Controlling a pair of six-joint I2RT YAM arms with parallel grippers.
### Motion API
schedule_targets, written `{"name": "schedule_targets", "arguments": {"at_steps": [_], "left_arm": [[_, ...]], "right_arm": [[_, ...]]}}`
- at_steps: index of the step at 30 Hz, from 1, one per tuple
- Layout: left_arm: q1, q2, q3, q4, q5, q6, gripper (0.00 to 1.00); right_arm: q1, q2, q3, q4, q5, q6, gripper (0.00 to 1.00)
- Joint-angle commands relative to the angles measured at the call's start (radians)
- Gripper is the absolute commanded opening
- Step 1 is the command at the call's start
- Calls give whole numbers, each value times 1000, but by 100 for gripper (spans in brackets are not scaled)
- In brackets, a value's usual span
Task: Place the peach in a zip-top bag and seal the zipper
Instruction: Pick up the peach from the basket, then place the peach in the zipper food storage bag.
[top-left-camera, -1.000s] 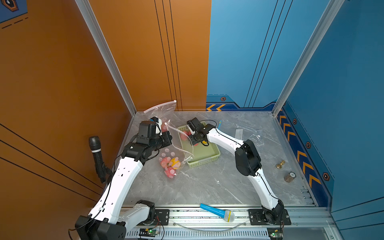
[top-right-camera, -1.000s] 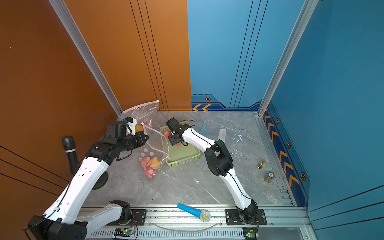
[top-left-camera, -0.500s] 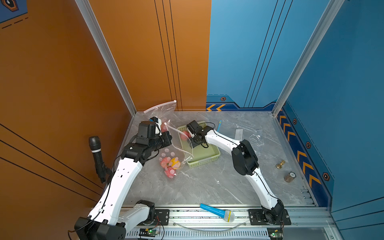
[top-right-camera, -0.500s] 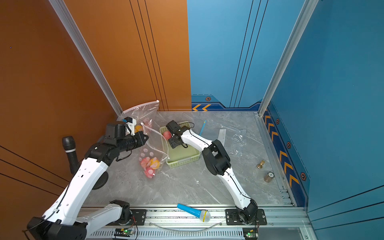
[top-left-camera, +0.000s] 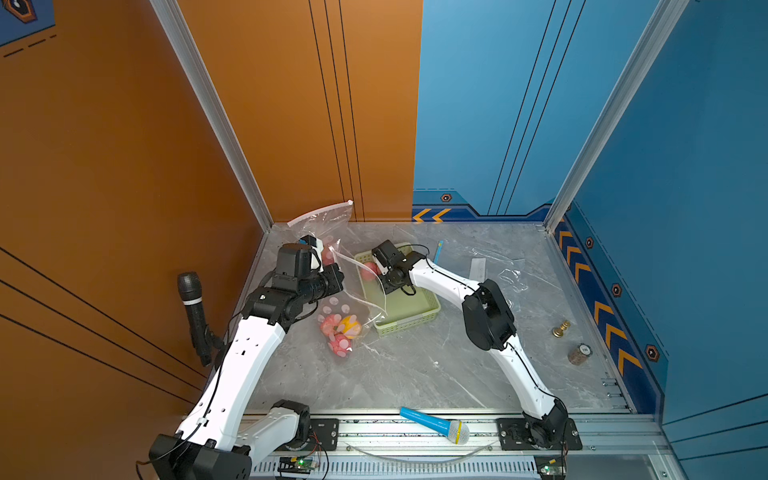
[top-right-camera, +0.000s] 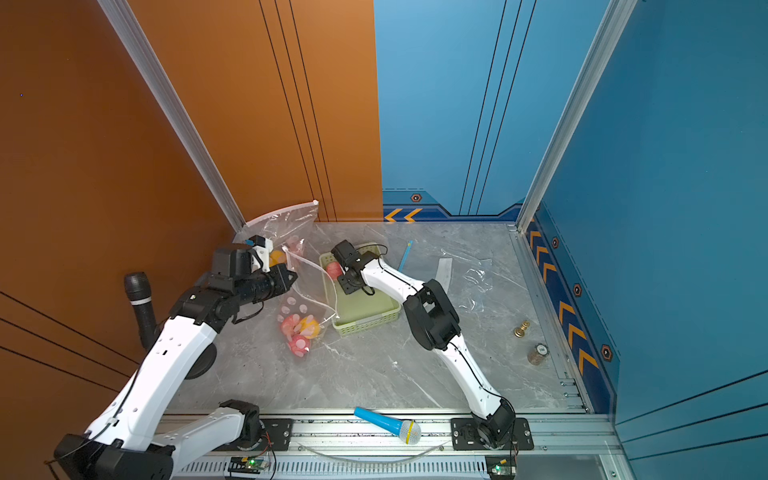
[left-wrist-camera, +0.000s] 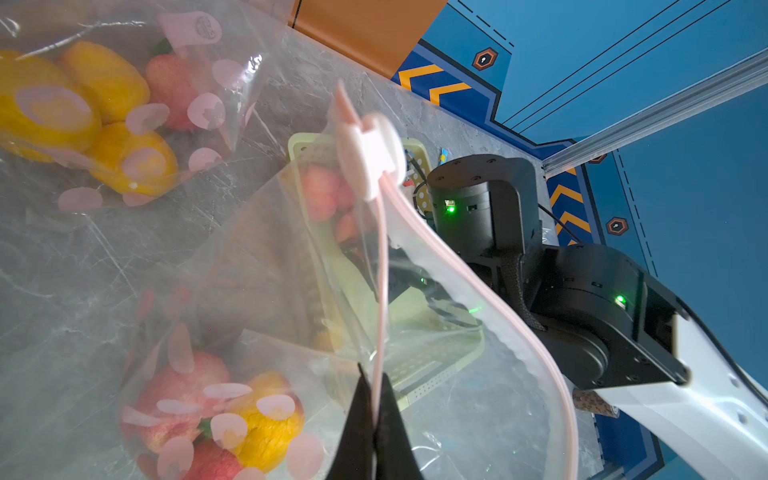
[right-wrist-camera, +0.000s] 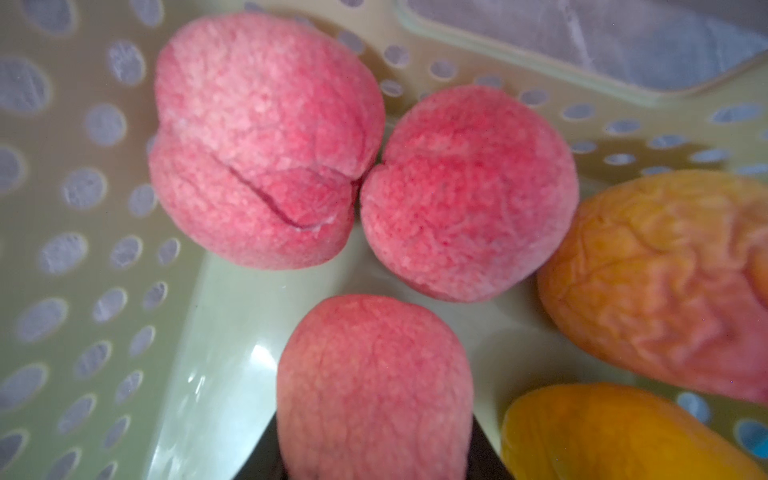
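Peach (right-wrist-camera: 374, 386) gripped in right hand (right-wrist-camera: 374, 453), long axis along fingers (right-wrist-camera: 257, 465).

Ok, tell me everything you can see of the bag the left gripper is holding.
The zip-top bag is clear film printed with pale pink petals, with a pink zipper track and a white slider. Its mouth gapes open. The left gripper pinches one lip, holding it up; its bottom, holding fruit, rests on the table beside the green basket.

1. Top views: bright, even light, with only soft, faint shadows on the bench (top-left-camera: 415, 374).
2. Right wrist: peach (right-wrist-camera: 374, 374) at right tool (right-wrist-camera: 374, 453) is fairly sharp.
3. Left wrist: faint glare on bag (left-wrist-camera: 478, 365) beyond left tool (left-wrist-camera: 374, 399).
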Motion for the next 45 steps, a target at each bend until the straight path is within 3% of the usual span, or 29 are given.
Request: {"name": "schedule_targets", "arguments": {"at_steps": [1, 12, 22, 33, 45], "left_arm": [[-7, -21, -15, 6, 16, -7, 0], [-9, -36, -20, 6, 19, -11, 0], [-13, -45, -26, 6, 14, -16, 0], [-14, -57, -30, 7, 12, -22, 0], [-16, -83, -39, 3, 21, -30, 0]], "right_arm": [[16, -134, -66, 14, -8, 7, 29], [72, -590, -347, 62, 25, 89, 22], [216, -808, -359, 65, 48, 56, 22], [301, -761, -312, 77, -67, 53, 21], [301, -657, -238, 42, -20, 44, 20]]}}
